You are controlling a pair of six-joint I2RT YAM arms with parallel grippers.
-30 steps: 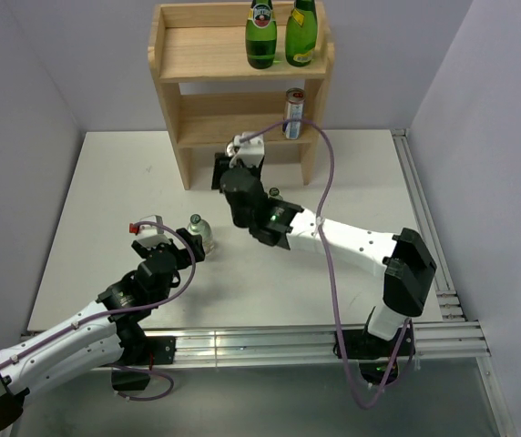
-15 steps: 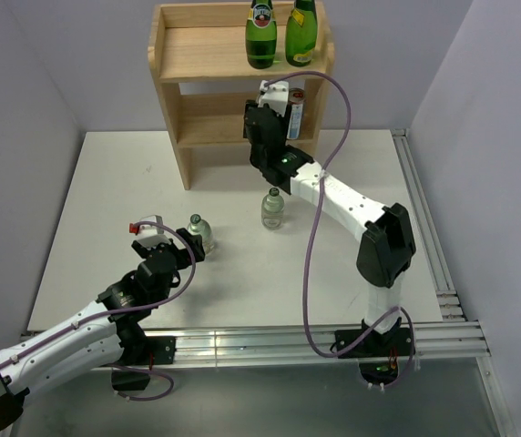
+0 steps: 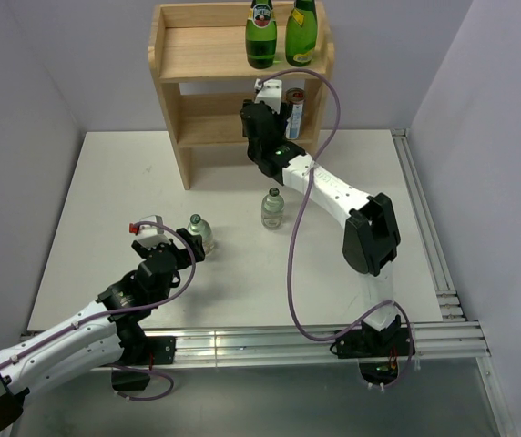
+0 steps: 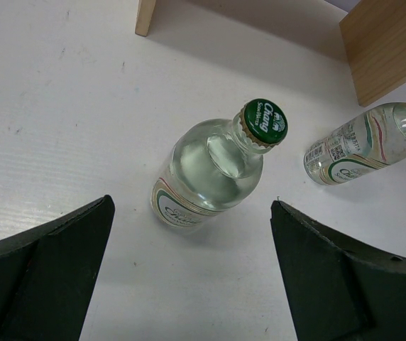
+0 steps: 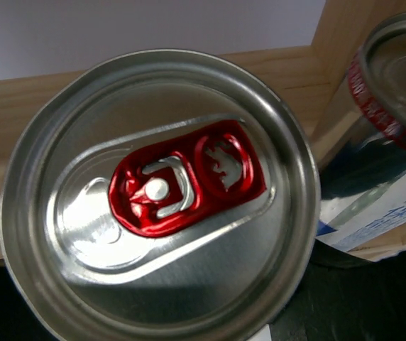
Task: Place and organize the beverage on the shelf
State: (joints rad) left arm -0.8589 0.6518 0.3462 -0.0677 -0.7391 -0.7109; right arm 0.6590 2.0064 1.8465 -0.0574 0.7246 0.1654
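1. A second ago the right gripper [image 3: 262, 116] sat in front of the shelf [image 3: 171, 109]. We now find it at the middle tier, clamped on a can [image 5: 157, 192] whose red-tabbed top fills the wrist view. We cannot tell whether the can rests on the board.
2. The left gripper [image 4: 192, 213] has not moved. Its jaws are spread wide and hold nothing, one either side of an upright clear bottle [image 4: 214, 170] with a green cap.
3. A second can [image 3: 295, 111] stands just beside the held one, at the tier's right end. Two green bottles [image 3: 260, 36] stand on the top tier. The other clear bottle [image 3: 272, 208] stands before the shelf, under the right arm, whose cable [image 3: 320, 118] loops across the tiers.
4. We see a white table [image 3: 106, 200], pale walls [image 3: 24, 73] and metal rails [image 3: 242, 344] at its near edge.
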